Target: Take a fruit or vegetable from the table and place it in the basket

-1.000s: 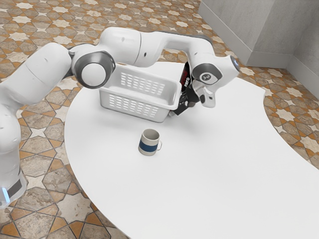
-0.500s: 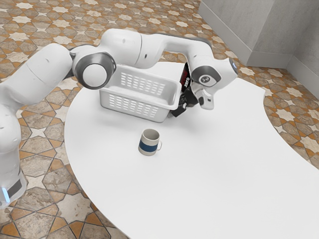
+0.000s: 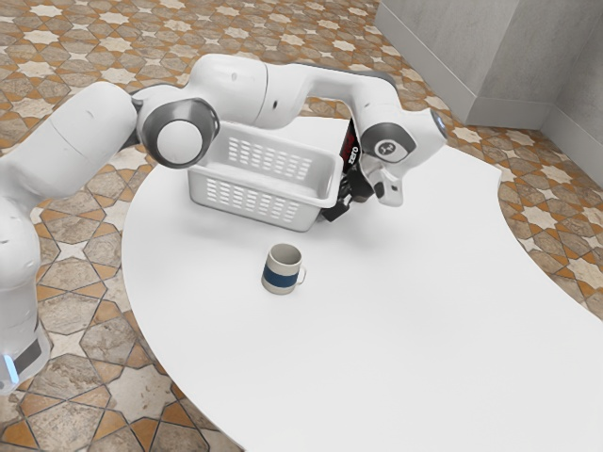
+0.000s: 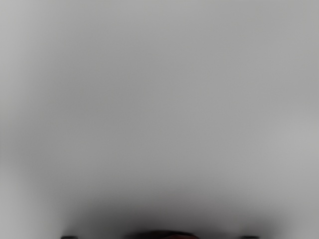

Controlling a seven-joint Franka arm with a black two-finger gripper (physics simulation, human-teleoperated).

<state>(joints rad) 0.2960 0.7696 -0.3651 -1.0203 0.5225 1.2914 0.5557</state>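
Observation:
Low over the table (image 3: 405, 311), my black gripper (image 3: 347, 201) is beside the end wall of the white basket (image 3: 254, 200) that faces the exterior view's right. Its fingers stand apart. The wrist view has a blurred dark thing with a dark red patch (image 4: 182, 237) at the lower edge, between two small black tips with gaps on both sides; what it is I cannot tell. No fruit or vegetable can be made out in the exterior view, where my hand covers part of the table.
A beige mug with a blue band (image 3: 283, 269) stands in front of the basket. Just behind my gripper, close to the basket's end, is an upright black package with red and white print (image 3: 350, 151). The table's curved edge runs around the basket's far side.
My hand has tilted slightly and shifted a little toward the exterior view's left and downward, mostly in the first half second. Basket and mug have not moved.

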